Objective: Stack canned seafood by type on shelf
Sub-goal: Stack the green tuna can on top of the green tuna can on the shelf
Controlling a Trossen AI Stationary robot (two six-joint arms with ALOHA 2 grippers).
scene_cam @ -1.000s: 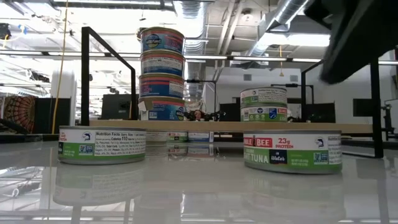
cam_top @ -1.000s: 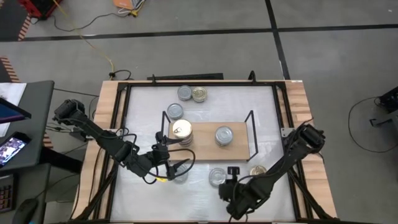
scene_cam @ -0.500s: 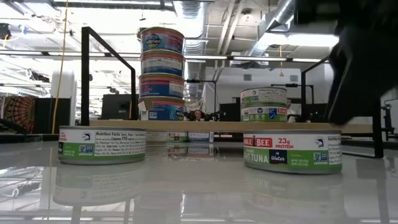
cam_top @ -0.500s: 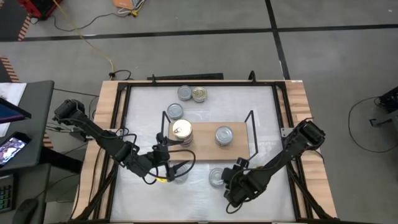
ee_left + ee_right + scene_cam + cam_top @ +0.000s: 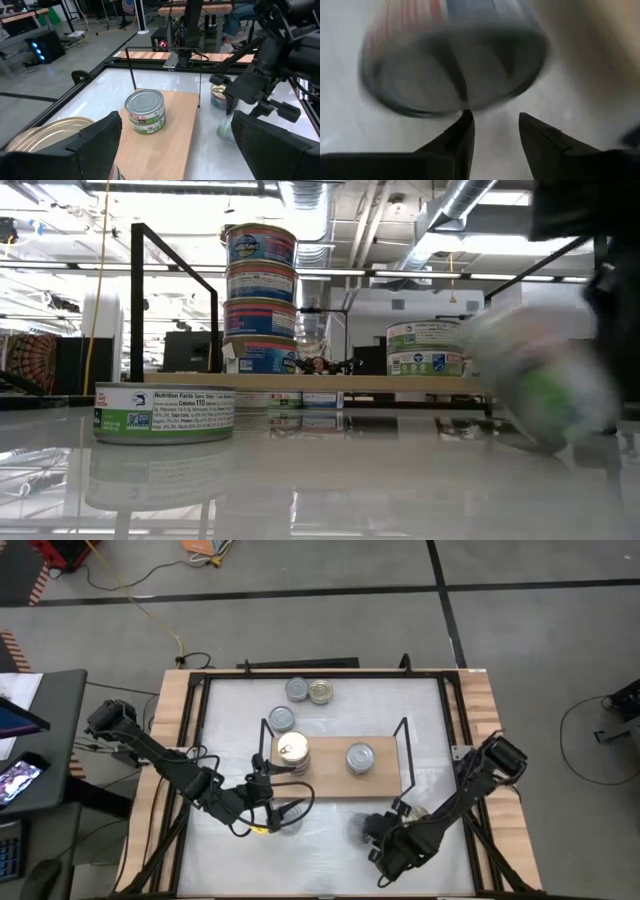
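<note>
A tin (image 5: pixel 535 385), standing upright on the white table in front of the shelf (image 5: pixel 330 783) a second ago, now blurs tilted in motion: knocked or lifted, not yet stacked. Right gripper (image 5: pixel 492 135), fingers slightly parted, sits just beside its rim, gripping nothing visibly. Left gripper (image 5: pixel 175 145) spread wide, empty.

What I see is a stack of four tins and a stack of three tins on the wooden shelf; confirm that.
Not quite. The shorter stack on the shelf is two tins, not three; the low view shows it. The other stack is indeed four tins.
</note>
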